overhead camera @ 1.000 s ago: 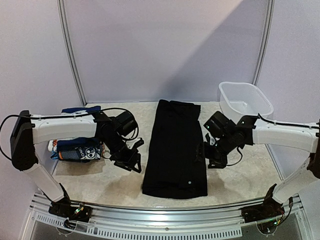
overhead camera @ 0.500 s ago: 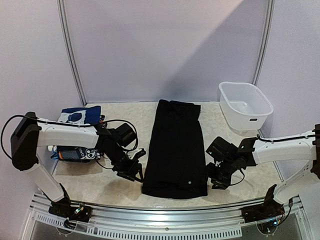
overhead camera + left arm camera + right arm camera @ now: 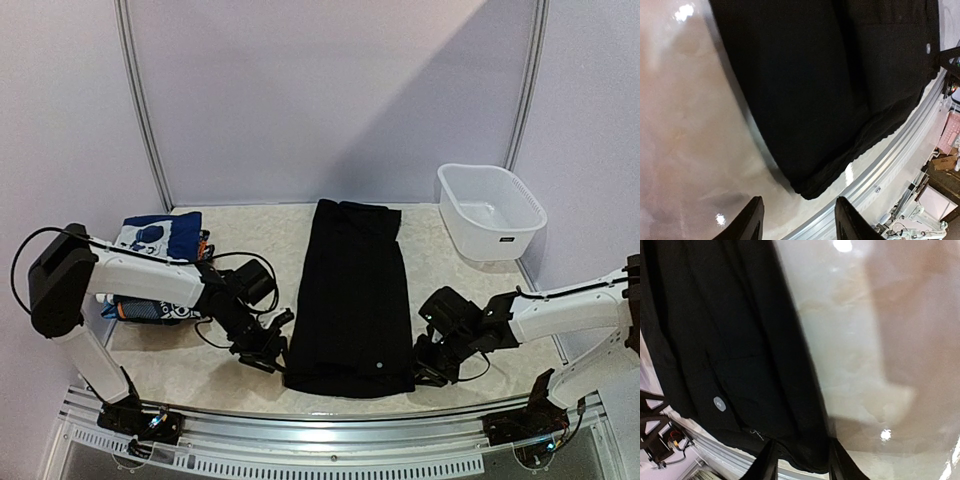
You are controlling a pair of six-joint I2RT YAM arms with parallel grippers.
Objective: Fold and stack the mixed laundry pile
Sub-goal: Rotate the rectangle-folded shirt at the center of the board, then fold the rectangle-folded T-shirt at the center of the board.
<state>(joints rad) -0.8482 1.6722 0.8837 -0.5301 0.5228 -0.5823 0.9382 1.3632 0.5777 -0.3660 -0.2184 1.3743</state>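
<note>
A large plain black garment (image 3: 352, 290) lies as a long strip from back to front in the middle of the table. My left gripper (image 3: 272, 352) is open and low at its near left corner. In the left wrist view the corner (image 3: 812, 186) lies just ahead of the gap between the fingers (image 3: 753, 221), not touching them. My right gripper (image 3: 428, 365) is open at the near right corner. In the right wrist view the black hem (image 3: 802, 457) lies between its fingers (image 3: 767, 463). Folded blue cartoon-print and navy garments (image 3: 158, 236) sit at the left.
A white plastic tub (image 3: 490, 211) stands at the back right. The metal rail of the table's near edge (image 3: 330, 415) runs just in front of the garment's hem and shows in the left wrist view (image 3: 880, 172). Another folded printed piece (image 3: 150, 306) lies in front of the left arm.
Both grippers have moved toward the near edge and down, from beside the garment's middle to its two near corners. The garment has not moved.
</note>
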